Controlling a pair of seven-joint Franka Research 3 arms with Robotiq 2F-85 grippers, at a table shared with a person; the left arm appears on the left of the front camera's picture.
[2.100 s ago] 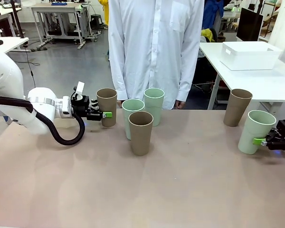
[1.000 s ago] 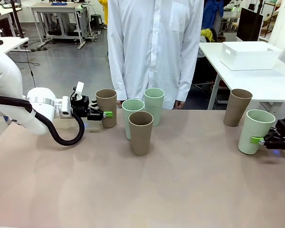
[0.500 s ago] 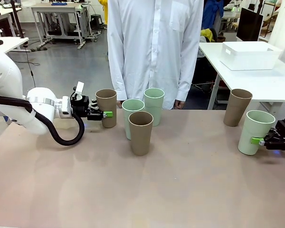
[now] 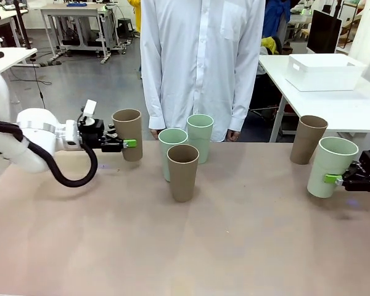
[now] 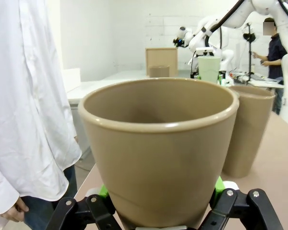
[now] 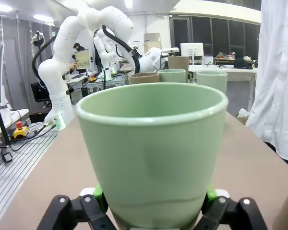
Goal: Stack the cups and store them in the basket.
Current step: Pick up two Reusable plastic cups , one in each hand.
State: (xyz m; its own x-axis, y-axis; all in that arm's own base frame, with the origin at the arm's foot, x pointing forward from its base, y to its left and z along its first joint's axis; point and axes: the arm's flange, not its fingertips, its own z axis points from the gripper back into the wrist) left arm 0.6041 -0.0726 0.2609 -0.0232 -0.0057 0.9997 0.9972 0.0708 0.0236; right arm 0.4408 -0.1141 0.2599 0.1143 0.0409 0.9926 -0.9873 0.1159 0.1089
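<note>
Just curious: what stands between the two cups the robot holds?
Front view shows four cups: front mint cup, rear mint cup, near brown cup, right brown cup.

Right claw (image 4: 328, 177) — cropped by the picture's edge; middle mint cup (image 4: 171, 143) half-hidden.

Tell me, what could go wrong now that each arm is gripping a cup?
The right gripper clamps its mint cup low on the wall, and the cup leans; it might slip, or bump the brown cup beside it. The tan cup in the left gripper could knock over the three cups clustered mid-table.
</note>
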